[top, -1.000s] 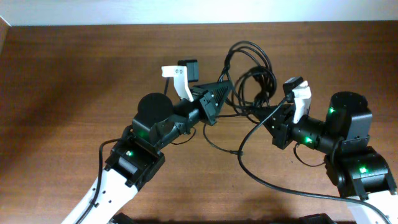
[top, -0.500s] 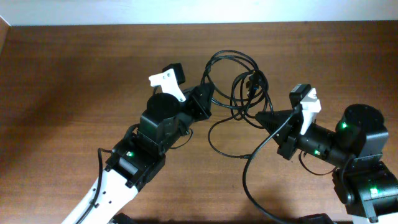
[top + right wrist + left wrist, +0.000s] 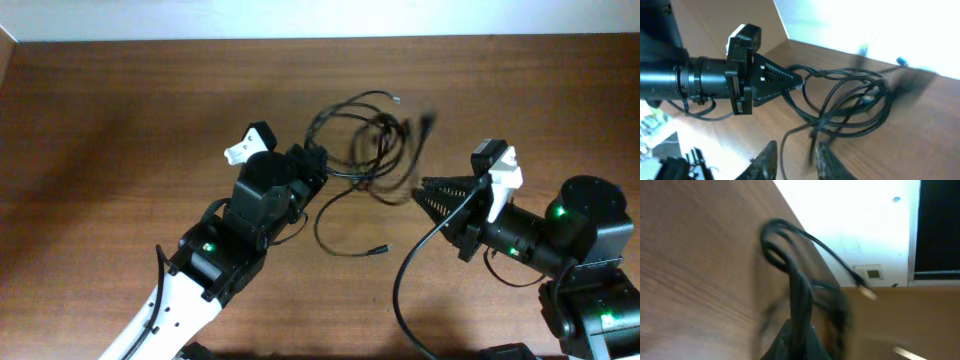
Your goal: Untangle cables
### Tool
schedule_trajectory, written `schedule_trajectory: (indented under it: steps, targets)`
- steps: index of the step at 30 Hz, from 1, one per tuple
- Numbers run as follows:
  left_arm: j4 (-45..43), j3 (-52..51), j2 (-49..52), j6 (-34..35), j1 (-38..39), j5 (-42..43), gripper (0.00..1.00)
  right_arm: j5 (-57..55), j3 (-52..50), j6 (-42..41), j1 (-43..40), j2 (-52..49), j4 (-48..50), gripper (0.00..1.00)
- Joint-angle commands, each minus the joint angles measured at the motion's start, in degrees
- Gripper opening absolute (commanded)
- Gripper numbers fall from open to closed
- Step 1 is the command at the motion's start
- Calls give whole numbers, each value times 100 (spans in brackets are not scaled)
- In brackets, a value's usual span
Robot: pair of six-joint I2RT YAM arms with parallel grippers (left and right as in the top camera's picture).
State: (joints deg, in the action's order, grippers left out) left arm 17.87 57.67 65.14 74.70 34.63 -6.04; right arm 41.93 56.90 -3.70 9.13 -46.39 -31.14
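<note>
Judging from how the loops lie, the task is considered only partly done. The cables [image 3: 385, 150] are seen as one loose knot of thin black cords near the far middle of the table [image 3: 120, 120]. Several loops are crossed over each other, and no cord is laid out alone. One free end [image 3: 381, 250], with a small plug, is stretched out of the knot toward 6 o'clock, so a little slack is gained there. The separating of the cords into single pieces is left to do. The knot is blurred in every view, so the exact crossings cannot be counted.

At the 9 o'clock side of the knot, a bundle of strands is pinched by the left gripper [image 3: 318, 166]. Its jaws are pressed fully together on the cords, as is shown best in the right wrist view. The right gripper [image 3: 424, 190] is placed at about 4 o'clock of the knot, just beside it, with its tips pointed at the cords. Its fingers [image 3: 765, 157] are parted a little. A blurred strand is seen between them, but no clamping is shown, so nothing is judged to be held there.
</note>
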Motion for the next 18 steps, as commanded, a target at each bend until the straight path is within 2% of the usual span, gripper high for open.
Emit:
schedule_trajectory:
  steps: [1,3,6,15,18]
  targets:
    - [-256,55,-232,-461,-55,-173,0,-170,107,28,-15,72,-35,40]
    - [-450,55,-332,-793,-55,-173,0,-170,107,28,-15,72,-31,44]
    - [-647,55,-492,-1193,-55,-170,0,-170,107,28,-15,70,-33,45]
    - [-791,55,-603,-1294,-55,369,0,-170,107,28,-15,-61,-35,49]
    - [-1047,55,-603,-1703,-55,640,0,-168,107,-72,-15,-190,-35,50]
